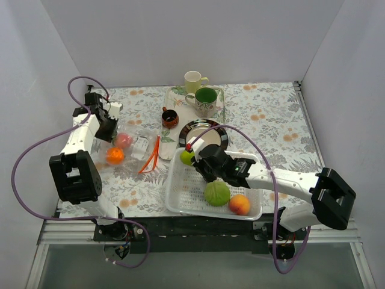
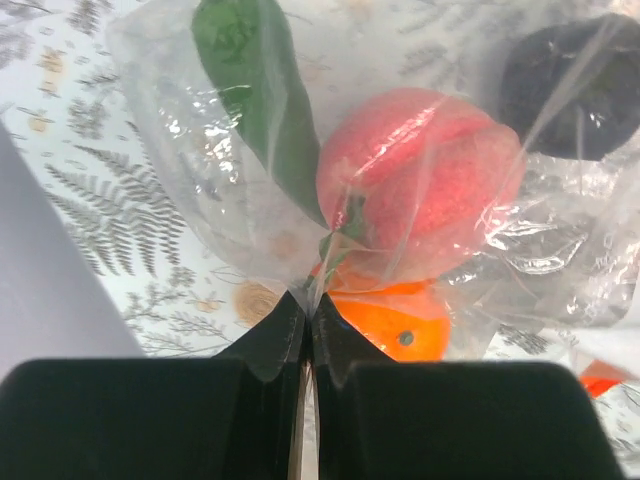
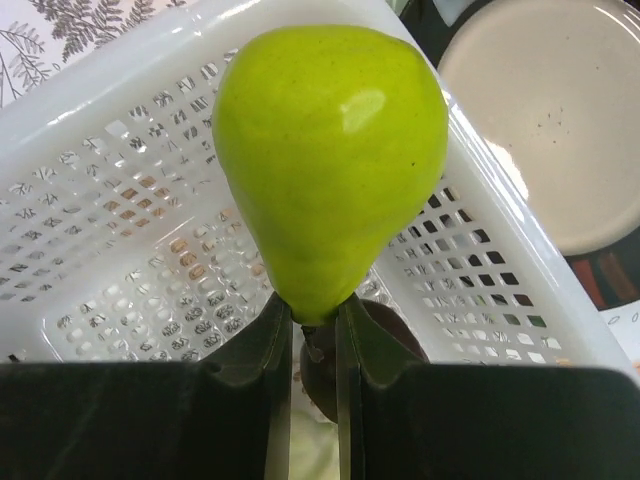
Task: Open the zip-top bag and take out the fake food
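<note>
Midway through the emptying step. Pinching a fold of the zip-top bag (image 2: 190,190) in the left gripper (image 2: 305,322), clenched tight on the clear plastic, bag resting on the counter (image 1: 271,120) at the left, apart from the white basket (image 1: 180,208). Left inside, seen through the plastic: a pinkish apple (image 2: 420,190), an orange (image 2: 400,325) beneath it, a green chili (image 2: 255,100) and a dark plum (image 2: 570,90). Grasping a green pear (image 3: 330,160) by its narrow end in the right gripper (image 3: 313,320), over the basket's far-left corner. Already sitting in the basket: a green cabbage (image 1: 216,193) and a peach (image 1: 239,205). Cannot tell how wide the mouth gapes along the orange-red zip strip (image 1: 150,158). Next, probably: lower the pear past the rim, release, then reach for the bag mouth. Calls for a firm left pinch to stop the slippery film sliding, and an entry from the zip side without dragging the whole bag
</note>
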